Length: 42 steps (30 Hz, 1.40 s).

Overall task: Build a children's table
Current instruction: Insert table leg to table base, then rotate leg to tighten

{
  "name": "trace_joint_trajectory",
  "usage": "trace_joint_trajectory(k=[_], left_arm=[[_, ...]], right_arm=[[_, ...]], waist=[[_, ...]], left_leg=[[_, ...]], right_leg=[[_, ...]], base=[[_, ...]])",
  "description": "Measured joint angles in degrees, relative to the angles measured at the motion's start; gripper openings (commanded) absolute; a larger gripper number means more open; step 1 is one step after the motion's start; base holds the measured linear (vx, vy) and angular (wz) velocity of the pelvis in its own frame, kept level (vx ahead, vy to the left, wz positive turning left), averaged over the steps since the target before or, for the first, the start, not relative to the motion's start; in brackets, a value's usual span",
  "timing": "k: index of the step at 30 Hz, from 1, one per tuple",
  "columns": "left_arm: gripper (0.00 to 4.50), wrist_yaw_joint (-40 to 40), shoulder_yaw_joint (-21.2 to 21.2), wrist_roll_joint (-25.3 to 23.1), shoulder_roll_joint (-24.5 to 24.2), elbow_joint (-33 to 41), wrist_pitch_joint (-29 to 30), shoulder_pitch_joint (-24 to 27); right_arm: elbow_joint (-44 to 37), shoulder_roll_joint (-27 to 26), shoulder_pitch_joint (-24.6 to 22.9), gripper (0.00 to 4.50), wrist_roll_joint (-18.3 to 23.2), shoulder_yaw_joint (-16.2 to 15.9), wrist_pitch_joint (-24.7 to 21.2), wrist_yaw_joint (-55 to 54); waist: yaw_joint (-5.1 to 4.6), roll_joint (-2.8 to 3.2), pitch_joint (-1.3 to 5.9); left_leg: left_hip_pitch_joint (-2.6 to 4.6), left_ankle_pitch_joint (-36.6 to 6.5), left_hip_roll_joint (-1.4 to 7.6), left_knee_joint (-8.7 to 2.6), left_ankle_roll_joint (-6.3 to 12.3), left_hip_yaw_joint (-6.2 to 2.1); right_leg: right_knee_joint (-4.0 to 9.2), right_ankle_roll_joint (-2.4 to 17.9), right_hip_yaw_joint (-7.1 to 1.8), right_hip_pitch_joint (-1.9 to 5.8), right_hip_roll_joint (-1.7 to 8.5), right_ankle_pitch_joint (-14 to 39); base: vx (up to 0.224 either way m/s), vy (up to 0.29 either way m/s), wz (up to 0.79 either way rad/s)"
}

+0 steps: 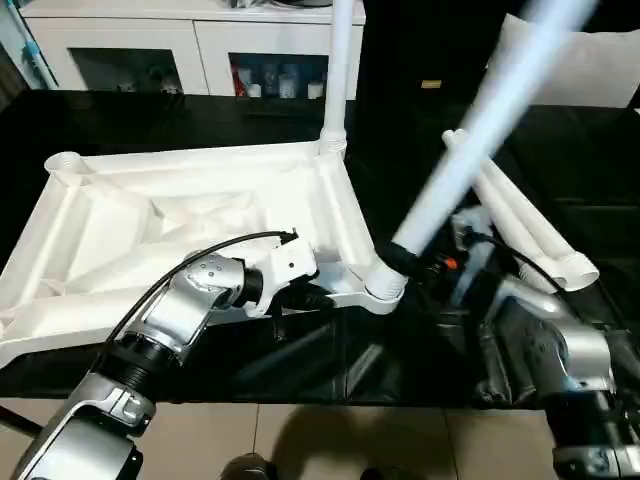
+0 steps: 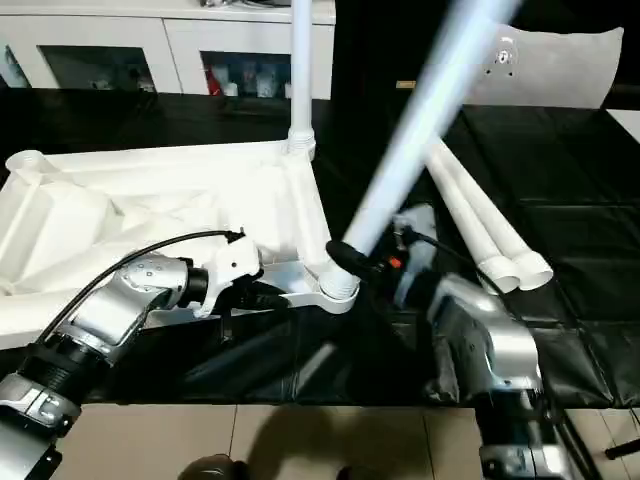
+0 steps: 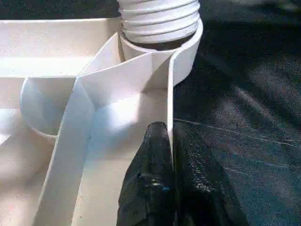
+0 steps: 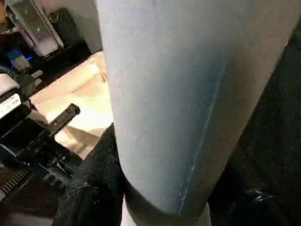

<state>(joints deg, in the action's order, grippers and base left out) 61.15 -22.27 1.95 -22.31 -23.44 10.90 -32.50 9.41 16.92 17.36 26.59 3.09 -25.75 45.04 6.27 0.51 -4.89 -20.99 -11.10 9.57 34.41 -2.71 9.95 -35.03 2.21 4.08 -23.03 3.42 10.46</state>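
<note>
Here our right claw (image 1: 402,257) is clamped on the leg (image 1: 470,150), whose threaded end sits in the near corner socket (image 1: 385,285) but leans rightward, while the left claw (image 3: 171,155) pinches the tabletop's rim (image 3: 170,94) beside it.

No text, label, brand, number or sign can be read here. The white cabinet (image 1: 190,50) behind the upturned table top (image 1: 180,215) holds small coloured items behind its glass doors, but any printing on them is too small to make out. A small yellowish tag (image 1: 431,84) sits on the dark surface beyond the table top, to the right of the cabinet, and no lettering shows on it.
</note>
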Motion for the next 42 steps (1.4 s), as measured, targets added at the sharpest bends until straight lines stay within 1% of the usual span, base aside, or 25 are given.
trace_joint_trajectory(k=[1, 4, 6, 7, 9, 11, 13, 17, 21, 24, 26, 28, 31, 34, 36, 38, 40, 42], left_arm=[[0.00, 0.02, 0.00, 0.00, 0.13, 0.06, 0.22, 0.00], [0.00, 0.06, 0.00, 0.10, 0.14, 0.10, 0.48, 0.00], [0.00, 0.06, 0.00, 0.08, 0.21, 0.10, 0.64, 0.00], [0.00, 0.05, 0.00, 0.06, 0.19, 0.08, 0.68, -0.01], [0.00, 0.01, 0.00, -0.13, 0.19, 0.06, 0.65, -0.01], [0.00, -0.04, -0.02, -0.52, 0.14, -0.05, 0.45, -0.02], [0.00, -0.06, -0.10, -0.83, -0.06, -0.15, 0.01, -0.04], [0.00, 0.15, -0.55, -1.82, -0.90, -0.22, -1.75, -0.12], [0.00, 1.46, -1.37, -2.67, -1.30, -1.81, -3.34, -1.50], [0.00, 2.32, -1.70, -2.94, -1.21, -4.25, -5.28, -2.53], [0.00, 3.08, -2.38, -3.35, -0.80, -7.85, -7.20, -4.65], [0.00, 3.76, -2.96, -4.05, -0.39, -11.01, -8.41, -7.02], [0.00, 4.48, -3.13, -4.70, -0.33, -12.78, -9.36, -8.42], [0.00, 5.24, -2.99, -4.44, -0.80, -12.74, -9.64, -8.44], [0.00, 5.28, -2.78, -4.18, -1.32, -11.71, -8.75, -8.08], [0.00, 5.31, -2.27, -3.73, -1.94, -9.80, -6.92, -7.03], [0.00, 5.30, -1.45, -3.40, -2.27, -8.41, -5.37, -5.98], [0.00, 4.08, -0.06, -3.29, -3.29, -3.48, -1.95, -3.00]], right_arm=[[-0.66, -0.14, -1.24, 1.88, -0.05, -0.09, 1.37, 0.33], [-1.39, -0.14, -2.56, 1.88, -0.43, -0.15, 3.15, 0.43], [-1.48, 0.17, -2.91, 1.88, -1.90, -0.99, 5.15, 0.44], [-1.74, 1.26, -2.78, 1.88, -3.60, -2.69, 7.39, 0.48], [-2.16, 3.33, -1.91, 1.88, -6.57, -5.46, 9.72, 0.66], [-2.36, 4.87, -1.05, 1.88, -9.29, -7.81, 11.27, 1.22], [-2.09, 5.53, 0.00, 1.88, -11.05, -9.27, 12.06, 1.62], [-0.19, 5.77, 1.95, 1.88, -12.29, -11.01, 12.19, 3.06], [2.15, 6.67, 4.45, 1.88, -12.83, -12.66, 12.25, 5.78], [4.27, 6.73, 5.84, 1.88, -12.83, -12.84, 12.26, 7.77], [6.05, 6.63, 6.97, 1.88, -12.82, -12.84, 12.14, 8.59], [7.16, 6.62, 8.00, 1.88, -12.81, -12.85, 11.38, 9.26], [7.25, 6.67, 8.48, 1.88, -12.81, -12.98, 10.77, 9.85], [7.38, 6.51, 9.24, 1.88, -12.76, -13.01, 9.60, 10.50], [7.50, 6.09, 9.63, 1.88, -12.77, -13.02, 9.34, 10.44], [7.49, 5.50, 9.86, 1.88, -12.78, -13.05, 8.91, 10.43], [7.48, 5.01, 9.96, 1.88, -12.84, -13.17, 8.58, 10.09], [7.05, 3.89, 10.17, 1.88, -13.24, -13.63, 7.87, 8.50]], waist=[[0.10, 0.03, 0.02], [0.04, 0.09, 0.05], [0.06, 0.12, 0.06], [0.01, 0.15, 0.07], [-0.06, 0.11, 0.09], [-0.24, 0.04, 0.11], [-0.55, 0.01, 0.10], [-1.17, -0.08, 0.10], [-1.25, -0.22, 0.14], [-1.25, -0.25, 0.13], [-1.16, -0.31, 0.07], [-1.15, -0.34, 0.00], [-1.27, -0.33, -0.01], [-1.31, -0.36, 0.01], [-1.41, -0.36, 0.00], [-1.60, -0.36, 0.01], [-1.67, -0.55, 0.00], [-2.29, -0.61, 0.02]], left_leg=[[0.00, 0.00, 0.00, -0.03, 0.00, 0.00], [0.00, -0.01, -0.01, -0.08, 0.00, 0.00], [0.00, -0.01, -0.01, -0.08, 0.00, 0.00], [0.01, -0.01, -0.02, -0.08, 0.00, 0.00], [0.03, 0.00, -0.02, -0.08, 0.00, 0.01], [0.09, 0.00, -0.02, -0.07, 0.00, 0.01], [0.17, 0.00, -0.03, -0.06, 0.00, 0.00], [0.23, 0.00, -0.03, -0.06, 0.00, 0.00], [0.31, 0.00, -0.02, -0.08, 0.00, 0.00], [0.65, -0.01, -0.02, -0.21, -0.01, 0.00], [0.90, -0.01, -0.02, -0.27, -0.01, -0.01], [0.93, -0.01, -0.02, -0.38, -0.01, -0.01], [0.91, -0.01, -0.02, -0.74, -0.01, -0.01], [0.91, -0.01, -0.05, -0.72, 0.01, 0.03], [0.89, -0.05, -0.05, -0.78, 0.04, 0.07], [0.94, -0.05, -0.03, -0.98, 0.02, 0.09], [0.94, 0.00, -0.02, -1.25, -0.04, 0.13], [1.01, 0.08, -0.01, -1.46, -0.19, 0.15]], right_leg=[[0.01, -0.04, 0.00, 0.00, 0.00, 0.03], [0.06, -0.04, 0.00, 0.00, 0.00, 0.03], [0.06, -0.05, 0.00, 0.00, 0.00, 0.03], [0.08, -0.15, -0.01, 0.01, 0.00, 0.09], [0.08, -0.31, 0.00, 0.03, 0.00, 0.18], [0.08, -0.33, -0.01, 0.11, 0.00, 0.19], [0.09, -0.34, -0.01, 0.19, 0.00, 0.21], [0.09, -0.36, -0.03, 0.24, 0.00, 0.21], [0.11, -0.36, -0.03, 0.30, -0.01, 0.21], [0.18, -0.40, -0.02, 0.57, -0.01, 0.24], [0.21, -0.42, 0.00, 0.76, -0.01, 0.26], [0.36, -0.42, 0.02, 0.83, -0.01, 0.25], [0.94, -0.41, 0.08, 0.94, -0.02, 0.24], [1.05, -0.34, 0.02, 1.01, -0.02, 0.21], [1.06, -0.19, 0.01, 0.98, -0.02, 0.11], [1.03, -0.02, 0.03, 0.98, -0.02, 0.02], [1.00, -0.14, 0.04, 0.97, -0.05, 0.11], [1.01, -0.37, 0.04, 0.96, -0.08, 0.30]], base=[[0.000, 0.000, 0.00], [0.000, 0.000, 0.00], [0.000, 0.000, 0.00], [0.000, 0.000, 0.00], [0.000, 0.000, 0.00], [0.000, 0.000, 0.00], [0.000, 0.000, 0.00], [0.000, 0.000, 0.00], [0.000, 0.000, 0.00], [0.000, 0.000, 0.00], [0.000, 0.000, 0.00], [0.000, 0.000, 0.00], [0.000, 0.000, 0.00], [0.000, 0.000, 0.00], [0.000, 0.000, 0.00], [0.000, 0.000, 0.00], [0.000, 0.000, 0.00], [0.000, 0.000, 0.00]])
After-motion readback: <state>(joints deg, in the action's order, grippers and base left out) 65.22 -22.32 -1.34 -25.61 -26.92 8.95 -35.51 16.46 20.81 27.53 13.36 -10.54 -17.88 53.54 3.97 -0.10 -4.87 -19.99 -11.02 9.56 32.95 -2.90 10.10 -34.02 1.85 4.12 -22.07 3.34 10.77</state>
